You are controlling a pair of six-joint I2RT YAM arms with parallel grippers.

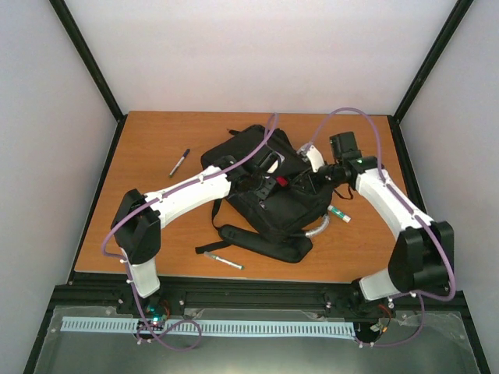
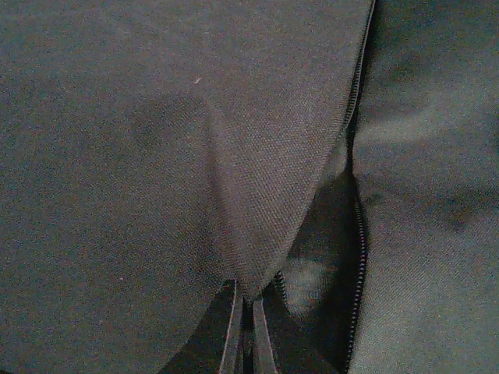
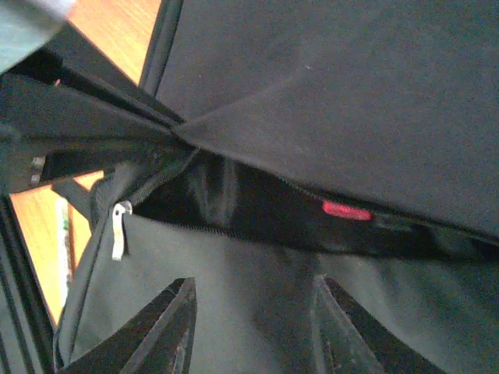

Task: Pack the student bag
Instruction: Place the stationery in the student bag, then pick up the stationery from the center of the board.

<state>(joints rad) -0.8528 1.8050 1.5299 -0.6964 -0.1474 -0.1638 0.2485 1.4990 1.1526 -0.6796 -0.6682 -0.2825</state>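
Observation:
The student bag (image 1: 269, 199), a large black backpack, lies in the middle of the table with its grey curved handle (image 1: 316, 231) toward the front right. My left gripper (image 1: 263, 166) is shut on a fold of the bag's flap (image 2: 234, 195) and holds it lifted like a tent beside an open zip (image 2: 361, 234). My right gripper (image 3: 253, 292) is open and empty, just over the bag's front panel (image 3: 234, 265) below the open pocket mouth. A red item (image 3: 347, 210) shows inside the opening. A silver zip pull (image 3: 118, 230) hangs at the left.
A black marker (image 1: 179, 162) lies on the table left of the bag. A second pen (image 1: 223, 260) lies near the front edge by a shoulder strap (image 1: 257, 243). A green-and-white marker (image 1: 340, 213) lies right of the bag. Bare wooden table (image 1: 156, 140) surrounds it.

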